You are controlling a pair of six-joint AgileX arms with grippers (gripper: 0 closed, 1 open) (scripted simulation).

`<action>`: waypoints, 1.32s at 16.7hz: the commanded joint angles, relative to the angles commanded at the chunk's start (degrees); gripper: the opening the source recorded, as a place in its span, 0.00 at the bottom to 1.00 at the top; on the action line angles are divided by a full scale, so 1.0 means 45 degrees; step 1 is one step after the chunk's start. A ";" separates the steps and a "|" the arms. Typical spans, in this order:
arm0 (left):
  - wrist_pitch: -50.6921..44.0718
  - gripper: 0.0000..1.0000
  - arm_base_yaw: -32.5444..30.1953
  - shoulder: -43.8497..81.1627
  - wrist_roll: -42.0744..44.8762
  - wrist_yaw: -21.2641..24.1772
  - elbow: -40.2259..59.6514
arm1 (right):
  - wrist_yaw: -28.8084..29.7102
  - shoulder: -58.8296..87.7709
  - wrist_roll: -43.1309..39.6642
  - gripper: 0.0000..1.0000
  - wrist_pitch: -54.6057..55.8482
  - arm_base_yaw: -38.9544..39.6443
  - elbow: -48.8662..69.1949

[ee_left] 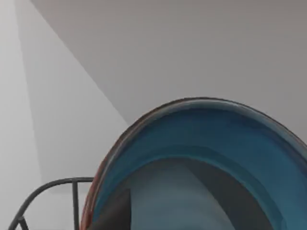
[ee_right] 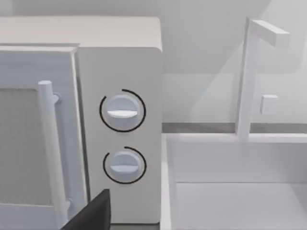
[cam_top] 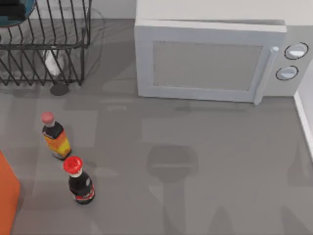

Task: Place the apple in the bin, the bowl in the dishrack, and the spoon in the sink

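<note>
One bowl (ee_left: 201, 143), tilted on edge over my dishrack (cam_top: 44, 44).
Left gripper near it; grip unreadable, right likewise.

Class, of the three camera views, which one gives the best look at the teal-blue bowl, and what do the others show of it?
The left wrist view: the bowl sits close up, its glossy blue inside and reddish-brown rim plain, above a bar of the dishrack. The top view catches a sliver of it at its top left corner, over the rack. The right wrist view faces the microwave and sink.

Kitchen counter: microwave (cam_top: 208, 61), sink (ee_right: 235, 182), dishrack (cam_top: 44, 44).
</note>
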 joint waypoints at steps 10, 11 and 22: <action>-0.0479 1.00 -0.0018 -0.0676 0.0063 -0.0052 -0.0522 | 0.0000 0.0000 0.0000 1.00 0.0000 0.0000 0.0000; -0.0769 1.00 -0.0037 -0.1154 0.0089 -0.0091 -0.0842 | 0.0000 0.0000 0.0000 1.00 0.0000 0.0000 0.0000; -0.6103 1.00 -0.0452 -1.4047 -0.0177 -0.0820 -0.6794 | 0.0000 0.0000 0.0000 1.00 0.0000 0.0000 0.0000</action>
